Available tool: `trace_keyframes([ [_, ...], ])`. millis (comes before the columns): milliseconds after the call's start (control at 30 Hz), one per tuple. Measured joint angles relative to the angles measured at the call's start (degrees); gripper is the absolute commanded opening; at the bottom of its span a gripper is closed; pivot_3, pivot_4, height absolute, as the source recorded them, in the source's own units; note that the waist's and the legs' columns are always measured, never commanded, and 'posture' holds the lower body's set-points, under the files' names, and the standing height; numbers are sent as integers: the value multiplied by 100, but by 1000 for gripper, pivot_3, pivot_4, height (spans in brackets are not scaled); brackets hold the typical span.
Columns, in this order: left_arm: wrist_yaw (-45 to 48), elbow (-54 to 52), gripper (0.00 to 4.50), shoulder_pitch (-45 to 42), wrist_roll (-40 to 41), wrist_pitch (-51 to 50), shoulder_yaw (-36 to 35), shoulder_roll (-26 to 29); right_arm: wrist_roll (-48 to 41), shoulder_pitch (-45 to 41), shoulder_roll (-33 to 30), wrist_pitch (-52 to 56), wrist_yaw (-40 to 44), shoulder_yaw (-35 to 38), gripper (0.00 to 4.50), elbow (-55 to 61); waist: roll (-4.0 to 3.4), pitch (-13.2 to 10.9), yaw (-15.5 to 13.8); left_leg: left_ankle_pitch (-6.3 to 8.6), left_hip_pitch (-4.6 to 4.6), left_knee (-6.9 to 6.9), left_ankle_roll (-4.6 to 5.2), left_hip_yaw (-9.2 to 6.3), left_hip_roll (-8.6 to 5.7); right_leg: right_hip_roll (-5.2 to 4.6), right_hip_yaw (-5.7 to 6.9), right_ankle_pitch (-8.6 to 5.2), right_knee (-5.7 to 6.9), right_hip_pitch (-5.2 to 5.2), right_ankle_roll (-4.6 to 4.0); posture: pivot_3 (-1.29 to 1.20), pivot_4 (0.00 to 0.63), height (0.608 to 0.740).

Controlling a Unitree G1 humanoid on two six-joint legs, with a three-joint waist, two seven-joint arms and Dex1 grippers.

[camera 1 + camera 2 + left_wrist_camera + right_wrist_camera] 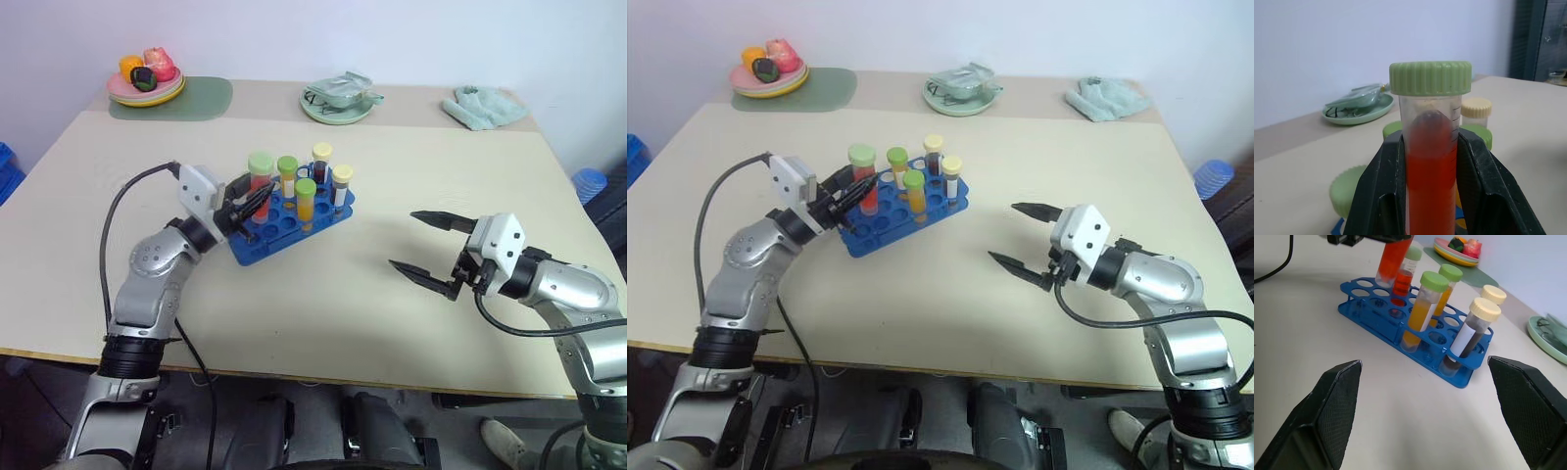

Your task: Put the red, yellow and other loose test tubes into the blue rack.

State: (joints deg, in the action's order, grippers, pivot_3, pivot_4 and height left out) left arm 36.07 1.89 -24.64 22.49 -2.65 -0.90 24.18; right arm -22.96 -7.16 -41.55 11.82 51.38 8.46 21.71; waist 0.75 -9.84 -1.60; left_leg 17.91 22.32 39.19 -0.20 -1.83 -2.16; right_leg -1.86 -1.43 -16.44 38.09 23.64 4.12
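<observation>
Left hand [257,201], fingers pinching a red test tube [1430,176] with pale green cap, upright over the near-left holes of the blue rack [294,220], apparently not yet seated; right hand [421,245], fingers spread wide and empty, hovering above bare worktop [323,313] toward the near right edge. Rack, mid-worktop, already carries five tubes upright: one red and two yellow-orange with green caps, two dark with cream caps. No loose tube lies on the worktop, so this red one looks to be the last to place.
</observation>
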Motion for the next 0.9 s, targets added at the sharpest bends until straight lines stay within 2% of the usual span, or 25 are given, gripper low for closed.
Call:
trace_keyframes([
  [300, 357, 592, 802, -8, -358, 635, 109, -372, -42, 24, -4, 159, -93, 36, 4230, 132, 0, 1, -11, 0, -2, 0, 1, 0, 0, 1, 0, 1, 0, -2, 1, 0, 150, 740],
  [900, 719, 668, 802, 179, -478, 993, 104, -389, -201, 518, -38, 201, -96, 334, 4230, 355, -2, 4, -10, 1, -61, 0, 3, 0, 0, 1, -1, 1, 0, -59, 1, 0, 150, 740],
])
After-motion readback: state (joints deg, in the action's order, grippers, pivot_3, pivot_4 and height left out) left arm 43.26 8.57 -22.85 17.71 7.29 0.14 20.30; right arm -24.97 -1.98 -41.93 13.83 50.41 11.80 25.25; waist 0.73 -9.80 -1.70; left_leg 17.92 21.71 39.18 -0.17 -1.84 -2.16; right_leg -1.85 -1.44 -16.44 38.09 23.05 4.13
